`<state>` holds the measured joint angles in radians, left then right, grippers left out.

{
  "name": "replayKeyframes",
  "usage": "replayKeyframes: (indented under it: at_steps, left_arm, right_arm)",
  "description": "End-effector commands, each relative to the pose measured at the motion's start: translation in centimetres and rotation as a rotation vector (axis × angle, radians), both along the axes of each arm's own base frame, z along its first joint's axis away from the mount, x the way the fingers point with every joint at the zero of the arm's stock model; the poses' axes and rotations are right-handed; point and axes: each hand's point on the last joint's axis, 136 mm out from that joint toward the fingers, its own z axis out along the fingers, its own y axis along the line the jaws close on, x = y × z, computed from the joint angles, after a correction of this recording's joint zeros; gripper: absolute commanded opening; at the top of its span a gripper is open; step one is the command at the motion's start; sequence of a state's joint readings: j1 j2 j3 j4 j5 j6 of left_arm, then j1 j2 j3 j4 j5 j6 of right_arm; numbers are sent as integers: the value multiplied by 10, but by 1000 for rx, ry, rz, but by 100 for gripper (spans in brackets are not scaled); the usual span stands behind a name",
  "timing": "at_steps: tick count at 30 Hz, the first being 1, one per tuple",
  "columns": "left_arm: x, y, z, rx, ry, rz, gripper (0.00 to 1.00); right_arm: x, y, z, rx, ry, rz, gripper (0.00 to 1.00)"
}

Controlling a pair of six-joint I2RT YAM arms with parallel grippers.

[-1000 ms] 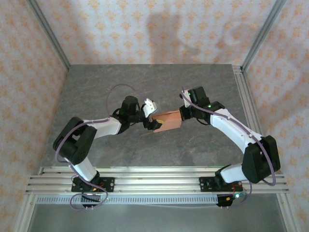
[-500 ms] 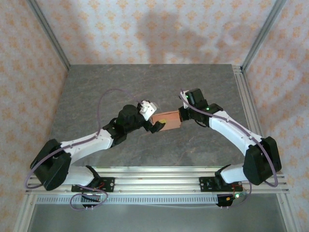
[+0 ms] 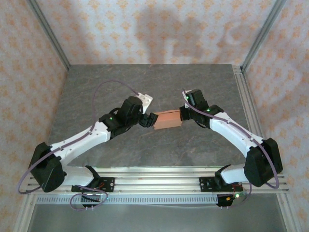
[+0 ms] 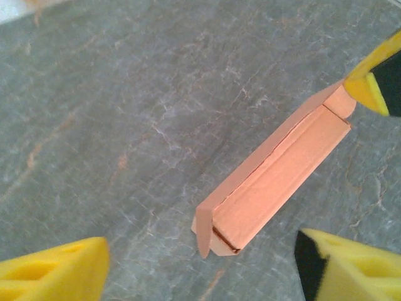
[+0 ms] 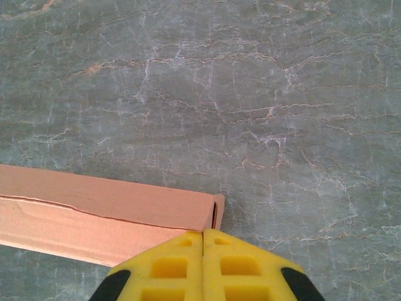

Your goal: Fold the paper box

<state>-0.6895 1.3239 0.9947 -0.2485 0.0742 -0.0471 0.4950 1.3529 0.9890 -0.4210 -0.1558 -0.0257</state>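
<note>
Left gripper (image 4: 200, 269) wide apart, yellow pads (image 4: 53, 273) either side of the near end of the paper box (image 4: 276, 175), touching nothing afaict. Box out in the middle of the table (image 3: 96, 87), strung btwn the two arms. Not resting on it but hanging well above. Right gripper (image 3: 182, 116) pinched together on the far end tab (image 4: 341, 100), just a sliver of card btwn its pads.

Handling-wise: looks v. light, thin card. Prob stiff enough along the length when folded up like this, but easy to crush or crease w/ a hard squeeze. Smooth too, so could slip. Best to grab by edges or end flaps, not the hollow middle, imo.

Looks: plain salmon-orange, no print, long shallow rectangle. Slightly wavy seam along one long side, and near-end flap (image 4: 202, 235) sticking out, not tucked, so prob not finished yet.
</note>
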Motion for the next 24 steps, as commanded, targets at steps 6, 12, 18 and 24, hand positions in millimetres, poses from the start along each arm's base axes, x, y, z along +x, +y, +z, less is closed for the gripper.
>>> replayKeyframes:
  at_steps: [6,12,18,24]
  left_arm:
    - [3,-11,-32,52,135,-1,56]
    - [10,-10,-43,82,179,37,41]
    - [16,-9,-47,66,210,61,25]
    - [18,-12,-50,55,227,61,16]
  right_arm:
    - [1,-2,5,11,-28,-30,0]
    - [1,-2,7,12,-31,-29,0]
    - [3,-4,3,-7,-27,-36,0]
    - [3,-2,4,-1,-25,-29,0]
